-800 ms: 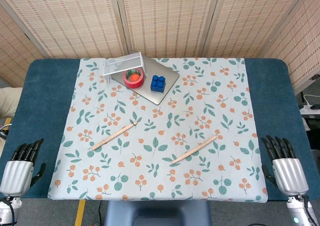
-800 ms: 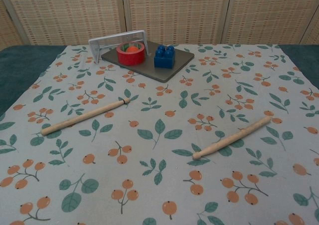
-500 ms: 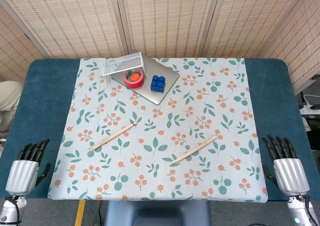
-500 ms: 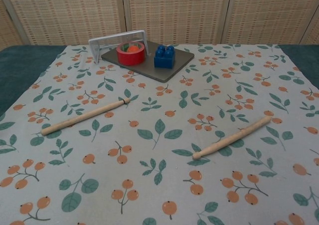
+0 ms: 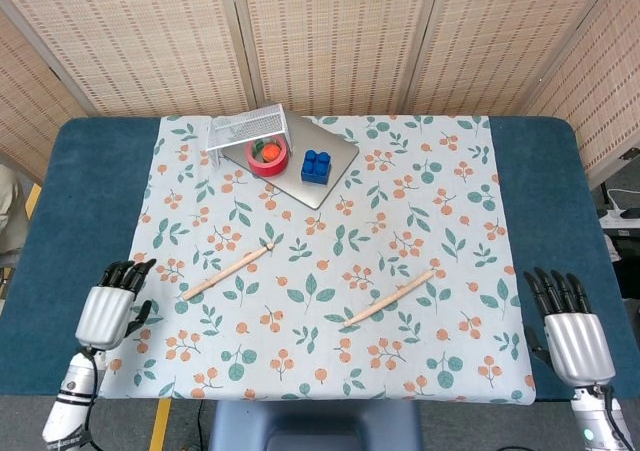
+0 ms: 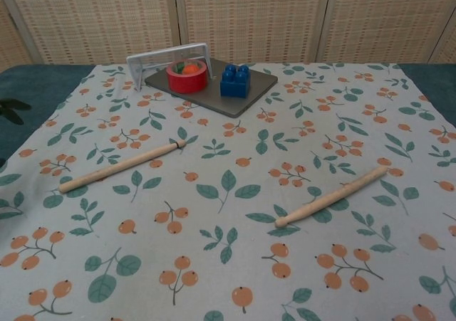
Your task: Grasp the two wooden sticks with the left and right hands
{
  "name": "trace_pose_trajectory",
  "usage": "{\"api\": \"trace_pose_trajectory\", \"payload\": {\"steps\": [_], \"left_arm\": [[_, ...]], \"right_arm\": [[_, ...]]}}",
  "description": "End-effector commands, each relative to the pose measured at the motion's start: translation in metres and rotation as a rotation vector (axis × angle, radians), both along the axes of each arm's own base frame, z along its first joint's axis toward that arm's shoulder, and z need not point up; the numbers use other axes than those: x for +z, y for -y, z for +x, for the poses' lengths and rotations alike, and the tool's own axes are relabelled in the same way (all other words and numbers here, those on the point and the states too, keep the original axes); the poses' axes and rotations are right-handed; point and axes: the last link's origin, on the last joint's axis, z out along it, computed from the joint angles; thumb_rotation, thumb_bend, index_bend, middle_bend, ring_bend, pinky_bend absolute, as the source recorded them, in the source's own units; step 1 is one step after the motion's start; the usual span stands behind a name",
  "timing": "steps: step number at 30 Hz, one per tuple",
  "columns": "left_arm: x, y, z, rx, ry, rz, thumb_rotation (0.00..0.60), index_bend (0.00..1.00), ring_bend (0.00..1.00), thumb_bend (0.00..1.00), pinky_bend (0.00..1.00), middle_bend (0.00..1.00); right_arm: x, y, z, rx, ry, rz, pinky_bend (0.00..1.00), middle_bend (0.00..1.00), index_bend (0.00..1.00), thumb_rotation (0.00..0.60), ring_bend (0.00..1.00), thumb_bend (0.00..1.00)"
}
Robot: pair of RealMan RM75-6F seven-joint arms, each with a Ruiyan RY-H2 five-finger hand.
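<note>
1. The left wooden stick (image 5: 227,272) lies flat on the floral cloth (image 5: 330,201), left of centre in the head view. Its long axis runs diagonally, from a lower-left end up to an upper-right end near the frame's middle.
2. The right wooden stick (image 5: 389,297) lies right of centre and slightly lower in the frame, on almost the same slant. The two sticks are well apart and roughly parallel.
3. Both are slim, pale, round rods. In the chest view the left stick (image 6: 121,166) appears to narrow to a small tip at its upper-right end, and the right stick (image 6: 331,196) looks a little thicker.
4. The left hand (image 5: 108,311) is at the lower left of the head view, over the cloth's left edge. It holds nothing, and its dark fingers are extended and apart, pointing up the frame. The left stick's lower end lies to its right, near but not touching.
5. The right hand (image 5: 567,333) is at the lower right, off the cloth over the blue desk (image 5: 545,191), fingers likewise spread and empty. The right stick lies well apart, to its left and a little higher.
6. In my judgement the left hand is the nearer to its stick. Each hand would need to travel inward and meet its rod across the slant.
</note>
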Motion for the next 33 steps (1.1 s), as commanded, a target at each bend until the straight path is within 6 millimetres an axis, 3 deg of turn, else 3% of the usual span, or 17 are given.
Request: {"api": "trace_pose_trajectory", "payload": {"steps": [1,8,17,24,33], "left_arm": [[-0.025,-0.01,0.017,-0.017,-0.026,-0.031,0.6,0.16,0.17,0.42,0.19,0.26],[-0.067,-0.02,0.03,0.007,-0.156,-0.065,0.6,0.2,0.17,0.4,0.19,0.28],[-0.096,-0.032,0.04,0.021,-0.249,-0.074,0.6,0.22,0.17,0.4,0.19,0.29],[-0.106,-0.04,0.04,0.022,-0.308,-0.05,0.6,0.3,0.21,0.4,0.19,0.38],[-0.108,-0.044,0.035,0.022,-0.34,-0.02,0.6,0.49,0.3,0.4,0.19,0.54]], "right_arm": [[-0.001,0.0,0.0,0.0,-0.001,0.003,0.0,0.03,0.0,0.6,0.0,0.33],[0.0,0.001,-0.002,-0.009,0.005,0.013,0.0,0.03,0.0,0.6,0.0,0.33],[0.002,0.001,-0.002,-0.014,0.014,0.023,0.0,0.03,0.0,0.6,0.0,0.33],[0.003,0.001,-0.003,-0.019,0.016,0.025,0.0,0.03,0.0,0.6,0.0,0.33],[0.002,0.001,-0.003,-0.025,0.014,0.038,0.0,0.03,0.0,0.6,0.0,0.33]]}}
